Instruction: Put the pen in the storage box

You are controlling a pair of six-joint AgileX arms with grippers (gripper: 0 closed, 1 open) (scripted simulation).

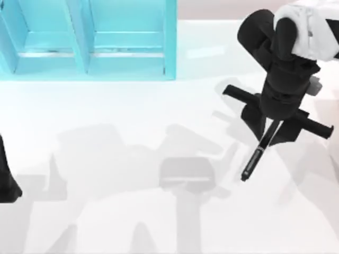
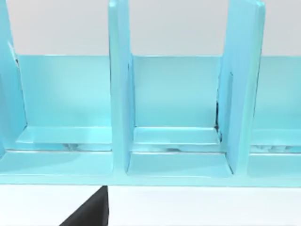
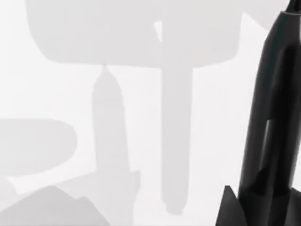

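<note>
One black pen [image 1: 258,153] hung clamped in your right gripper [image 1: 271,128] over the white table [image 1: 132,211] at the right, its free end slanting down toward the near left. Your turquoise storage box [image 1: 90,42] stood well apart at the far left. Your left arm [image 1: 6,174] sat parked at the left edge; its claw's state could not be told.

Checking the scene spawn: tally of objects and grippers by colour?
Black: 3 – pen, right gripper holding it above the table, left gripper parked at the table's left edge
Light blue: 1 – storage box
White: 1 – table
Total: 5
</note>
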